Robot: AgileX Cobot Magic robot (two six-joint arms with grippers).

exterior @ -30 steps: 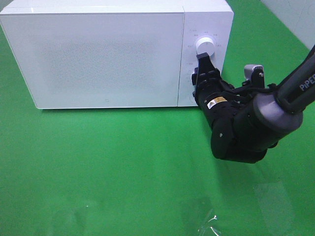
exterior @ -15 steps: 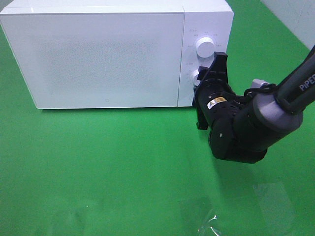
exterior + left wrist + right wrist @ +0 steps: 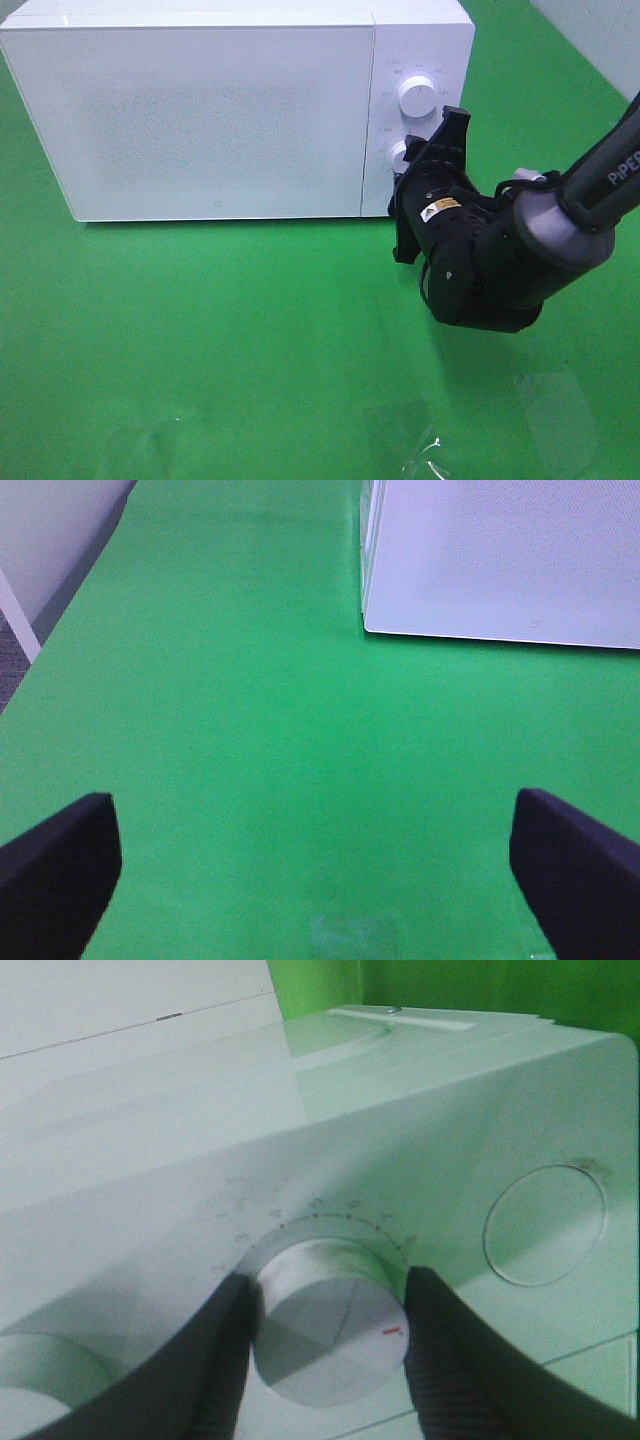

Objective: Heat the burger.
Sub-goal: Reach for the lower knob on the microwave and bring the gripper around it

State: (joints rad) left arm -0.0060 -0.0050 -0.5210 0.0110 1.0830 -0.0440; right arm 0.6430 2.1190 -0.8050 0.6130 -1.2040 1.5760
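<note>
The burger is out of view. A white microwave point(image 3: 215, 110) stands at the back of the green table with its door closed. On its control panel, my right gripper point(image 3: 425, 165) is shut on the lower knob point(image 3: 400, 155), one finger on each side. In the right wrist view both dark fingers point(image 3: 225, 1350) press against that knob point(image 3: 330, 1325), whose red mark points toward the round button point(image 3: 545, 1225). The upper knob point(image 3: 416, 94) is free. My left gripper point(image 3: 320, 880) is open and empty, low over the green surface, facing the microwave point(image 3: 500, 560).
A crumpled bit of clear film point(image 3: 425, 460) lies at the table's front edge. The green mat point(image 3: 220, 330) stretches in front of the microwave. A pale wall point(image 3: 50, 530) runs along the table's left side.
My right gripper has rolled about its wrist while on the lower knob, its fingers swinging from upright to slanted. The microwave and the left gripper have stayed put.
</note>
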